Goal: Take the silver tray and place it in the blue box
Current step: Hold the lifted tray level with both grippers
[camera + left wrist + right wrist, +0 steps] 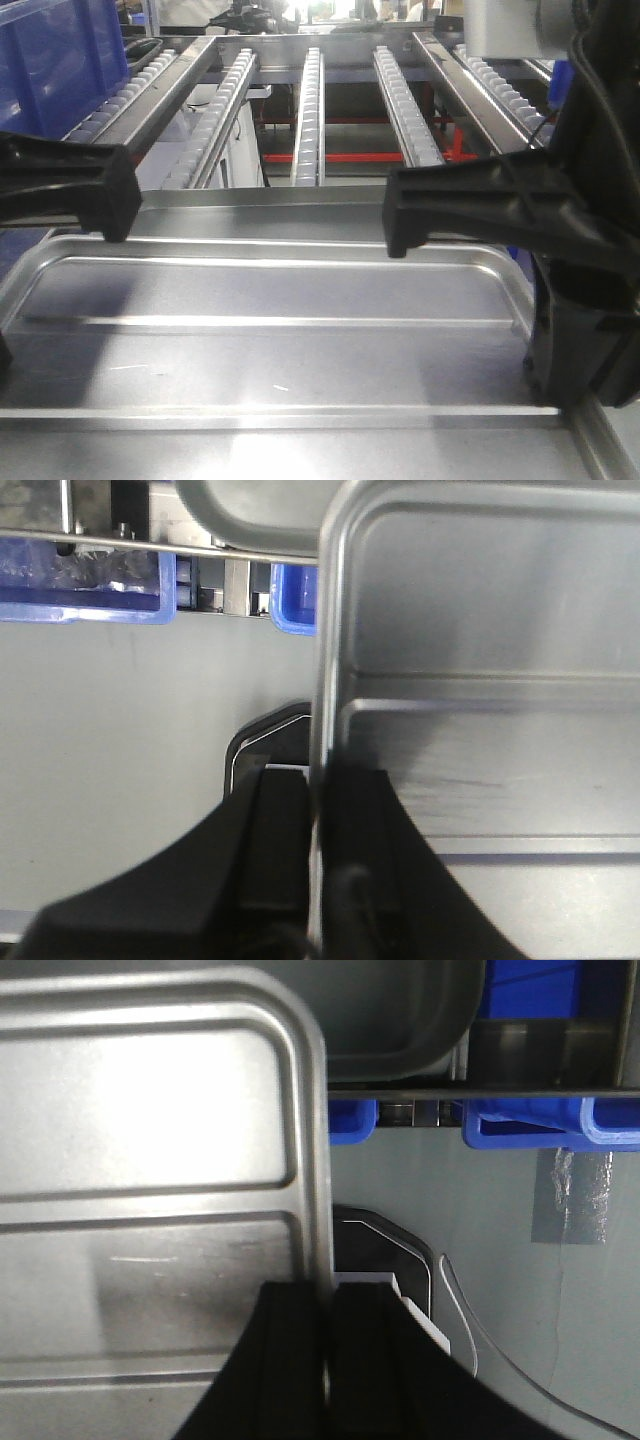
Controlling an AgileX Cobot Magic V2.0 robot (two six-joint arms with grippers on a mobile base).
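The silver tray (300, 340) fills the lower front view, flat, its two long ridges showing. My left gripper (120, 195) is at its left rim and my right gripper (400, 215) at its right rim. Seen from the left wrist, the left gripper (318, 780) is shut on the tray's (500, 680) raised edge, one finger inside and one outside. From the right wrist, the right gripper (328, 1295) pinches the opposite rim of the tray (150, 1110) the same way. The blue box (50, 60) stands at the far left, beside the roller rails.
Roller conveyor rails (310, 110) run away beyond the tray. In the wrist views another metal tray (400, 1020) sits on a rack over small blue bins (540, 1120) (80, 580). A black pad (265, 730) lies under the tray's edge. Tape and a thin wire (570, 1210) are on the grey surface.
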